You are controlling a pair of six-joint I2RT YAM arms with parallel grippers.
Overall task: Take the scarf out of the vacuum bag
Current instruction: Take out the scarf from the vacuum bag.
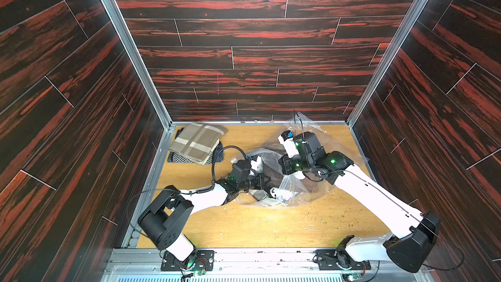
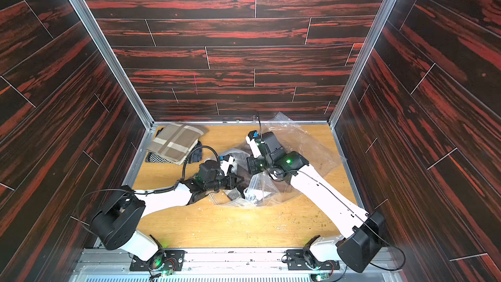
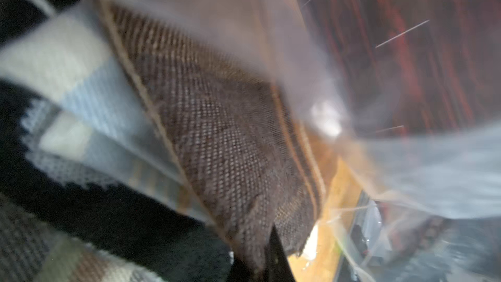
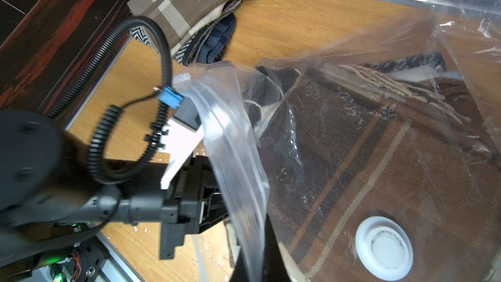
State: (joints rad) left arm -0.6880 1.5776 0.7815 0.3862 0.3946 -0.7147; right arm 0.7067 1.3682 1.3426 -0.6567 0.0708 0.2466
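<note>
— While I am watching from above, tell me: where is the vacuum bag (image 1: pixel 299 195) lying?

— It is lying on the wooden table (image 1: pixel 271 226), right of the middle, with its crinkled far end reaching toward the far right corner. Its mouth is facing left.

— And what is my left gripper (image 1: pixel 267 182) doing?

— It is reaching into that mouth. Its jaws are sitting closed, and in the left wrist view they are pinching a corner of the brown woven scarf (image 3: pixel 230 145) inside the plastic.

— I am seeing the same. My right gripper (image 4: pixel 257 268) is sitting closed too. It is clamping the bag's zip edge (image 4: pixel 233 158) and holding it up off the table.

— Is the scarf lying inside?

— Yes. In the right wrist view I am seeing brown cloth showing through the clear plastic, right under the round white valve (image 4: pixel 383 248). A black, grey and white checked cloth (image 3: pixel 67 77) is lying beside it in the bag.

— Is anything else sitting on the table?

— A pile of folded scarves (image 1: pixel 196 143) is sitting in the far left corner, well apart from the bag.
</note>
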